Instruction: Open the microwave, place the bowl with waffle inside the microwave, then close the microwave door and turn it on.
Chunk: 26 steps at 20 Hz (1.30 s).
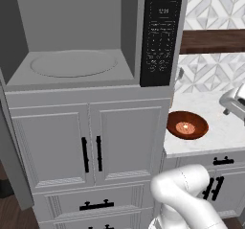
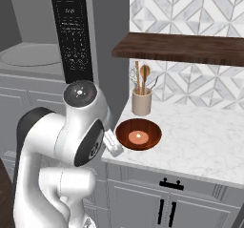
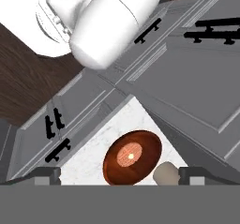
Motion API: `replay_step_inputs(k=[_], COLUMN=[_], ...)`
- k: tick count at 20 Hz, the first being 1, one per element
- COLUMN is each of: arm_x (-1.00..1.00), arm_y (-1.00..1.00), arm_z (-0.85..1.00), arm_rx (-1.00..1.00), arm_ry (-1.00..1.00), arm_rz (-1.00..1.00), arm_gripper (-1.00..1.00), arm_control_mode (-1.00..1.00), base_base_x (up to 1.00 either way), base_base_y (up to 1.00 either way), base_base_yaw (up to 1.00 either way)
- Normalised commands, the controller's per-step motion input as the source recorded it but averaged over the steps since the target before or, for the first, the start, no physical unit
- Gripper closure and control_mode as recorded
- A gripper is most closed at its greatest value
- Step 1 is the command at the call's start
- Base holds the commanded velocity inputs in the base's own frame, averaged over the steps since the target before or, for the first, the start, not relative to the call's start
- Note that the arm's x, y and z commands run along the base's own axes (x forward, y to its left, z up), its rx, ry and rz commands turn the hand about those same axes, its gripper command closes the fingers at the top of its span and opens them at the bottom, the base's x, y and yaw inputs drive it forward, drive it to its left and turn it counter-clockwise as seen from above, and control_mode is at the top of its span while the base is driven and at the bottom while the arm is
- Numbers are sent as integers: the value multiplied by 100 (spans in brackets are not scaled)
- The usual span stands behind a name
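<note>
Bowl with waffle point(image 1: 187, 125) sits on counter point(image 1: 225, 132) beside open microwave point(image 1: 72, 41); jaws spread wide, empty.

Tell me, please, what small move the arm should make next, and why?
Probably lower the open fingers toward the near rim of the bowl with waffle to grasp it. The microwave already stands open with its turntable bare, while the bowl rests on the marble counter beside the utensil holder, with nothing held yet.
</note>
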Motion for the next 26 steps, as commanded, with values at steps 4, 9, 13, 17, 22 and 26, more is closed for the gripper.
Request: replay_step_inputs(k=[4,9,13,17,22,26], arm_x=[50,51,54,59,53,45], arm_y=[-52,-48,-30,-27,-22,-18], arm_z=[-46,-57,-62,-47,-39,-44], arm_rx=[11,10,6,6,6,2], arm_ry=[6,2,1,1,0,0], arm_rz=[0,0,0,0,1,2], arm_gripper=[-100,-100,-100,-100,-100,-100], arm_control_mode=[-100,-100,-100,-100,-100,-100], base_base_x=[0,0,0,0,0,0], base_base_y=[0,0,0,0,0,0], base_base_yaw=[0,0,0,0,0,0])
